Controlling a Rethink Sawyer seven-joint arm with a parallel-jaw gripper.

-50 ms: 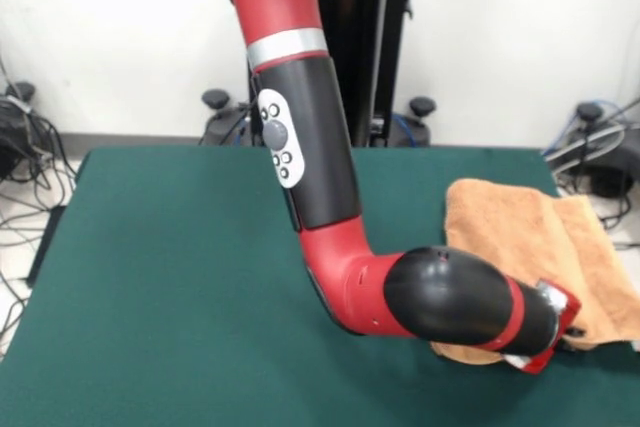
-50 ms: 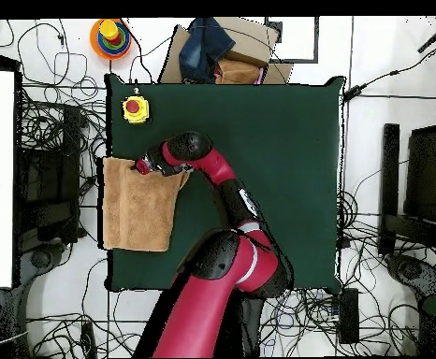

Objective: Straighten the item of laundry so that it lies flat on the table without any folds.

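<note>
The item of laundry (image 1: 520, 237) is an orange-tan towel lying at the right side of the green table (image 1: 180, 277). A fold line runs along its length, and one layer lies over another. From overhead the item of laundry (image 2: 136, 213) reaches the left edge of the table (image 2: 268, 140), with one corner bulging out beside the arm. My gripper (image 1: 560, 335) is low at the towel's near end, touching or just above the cloth. The black and red wrist hides its tip. In the overhead view the gripper (image 2: 145, 167) sits at the towel's top edge.
A yellow box with a red button (image 2: 135, 109) stands on the table just beyond the towel. A cardboard box and blue cloth (image 2: 212, 47) and a ring toy (image 2: 109, 35) lie off the table. Cables (image 1: 25, 147) cover the floor around it.
</note>
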